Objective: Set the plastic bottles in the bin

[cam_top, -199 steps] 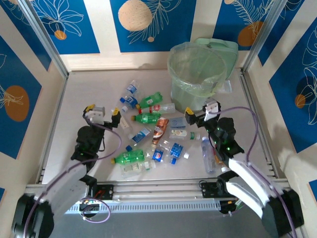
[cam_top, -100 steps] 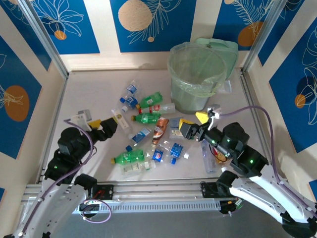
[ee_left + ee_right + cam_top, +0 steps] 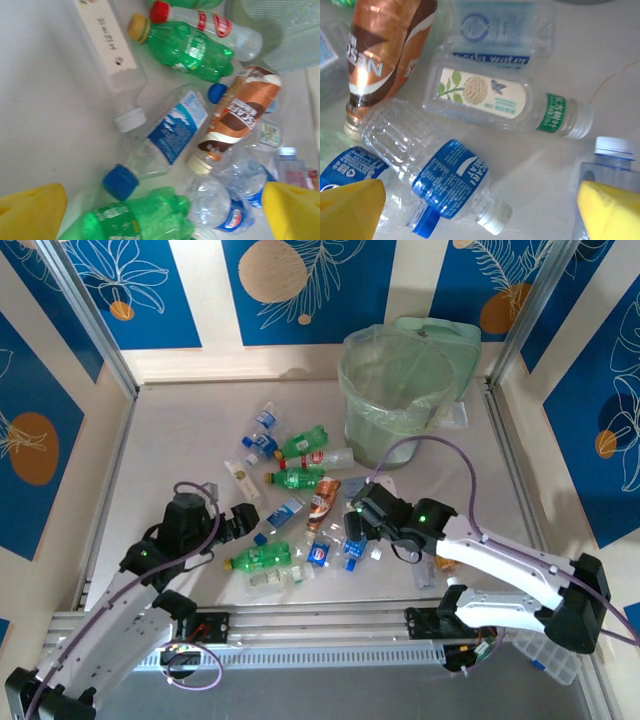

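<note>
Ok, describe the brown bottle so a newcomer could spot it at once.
Start at the big pale-green bin at the table's far right; the heap of bottles lies nearer and left of it. Mid-heap, beside a green bottle, lies the brown bottle. It is the only brown one; its neighbours are green or clear.

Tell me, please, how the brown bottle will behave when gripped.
The brown bottle looks dented, so it is probably light and may give when squeezed. Its glossy wrap may be slippery. Lying on its side among other bottles, it would likely roll or nudge them if pushed.
</note>
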